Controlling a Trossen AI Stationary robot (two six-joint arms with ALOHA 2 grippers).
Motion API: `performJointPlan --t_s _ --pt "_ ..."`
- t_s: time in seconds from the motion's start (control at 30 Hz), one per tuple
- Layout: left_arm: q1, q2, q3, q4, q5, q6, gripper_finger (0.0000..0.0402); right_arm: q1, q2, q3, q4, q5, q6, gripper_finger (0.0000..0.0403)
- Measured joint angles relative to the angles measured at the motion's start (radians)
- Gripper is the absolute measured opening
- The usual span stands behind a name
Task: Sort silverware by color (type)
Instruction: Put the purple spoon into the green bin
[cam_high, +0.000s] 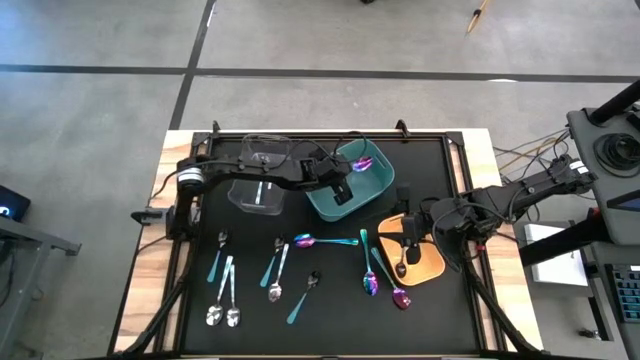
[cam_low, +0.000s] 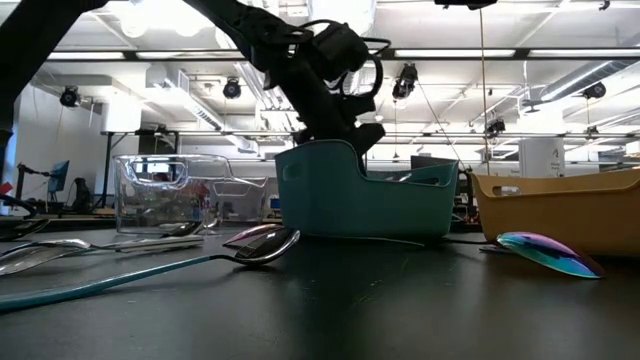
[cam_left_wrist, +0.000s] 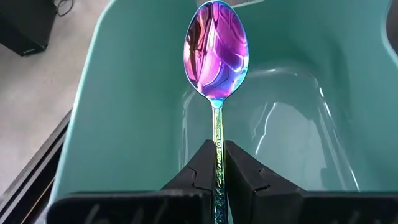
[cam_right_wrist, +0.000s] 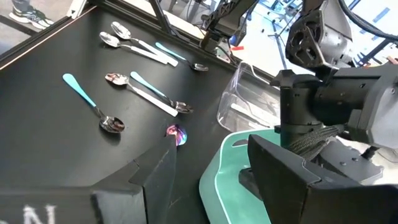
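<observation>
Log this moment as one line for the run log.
left gripper: shut on iridescent spoon, over teal bin | right gripper: open, over orange bin

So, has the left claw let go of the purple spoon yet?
No, the left claw is shut on the purple spoon's handle, holding it over the teal bin.

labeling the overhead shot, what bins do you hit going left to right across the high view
clear bin → teal bin, with the left end effector holding a purple spoon over it → orange bin, with the right end effector open above it
</observation>
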Motion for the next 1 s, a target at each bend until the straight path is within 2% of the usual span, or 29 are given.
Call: performJointPlan --t_s 1.0 --pt "0.001 0.051 -0.003 -0.006 -0.003 -0.097 0.0010 0.000 0.000 0.000 -0.001 0.000 0.002 0.0192"
